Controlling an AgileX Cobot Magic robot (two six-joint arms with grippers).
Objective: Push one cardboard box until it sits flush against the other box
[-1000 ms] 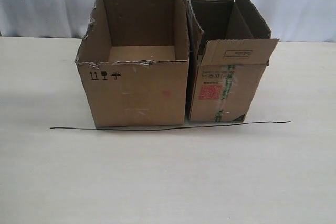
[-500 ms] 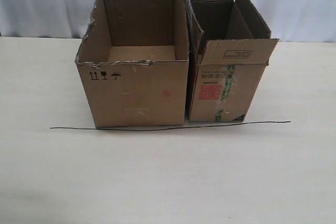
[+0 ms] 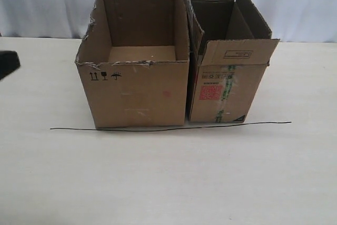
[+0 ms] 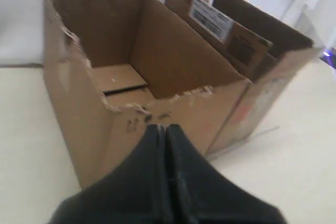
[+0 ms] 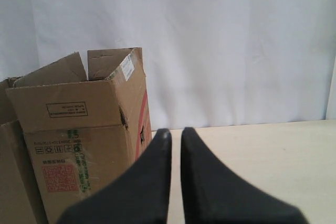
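At the left edge of the table (image 3: 47, 172) the left pincer (image 4: 163, 128) is closed on nothing. The cardboard box (image 3: 138, 93) stands just beside the other box (image 3: 224, 90), a thin gap between them. The right pincer (image 5: 171, 134) is slightly open, empty.

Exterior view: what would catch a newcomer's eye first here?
Two open brown boxes stand side by side at mid-table: the wide cardboard box with ragged torn edges on the left, the taller other box with a red label on the right. A thin black line runs along the table in front of both.
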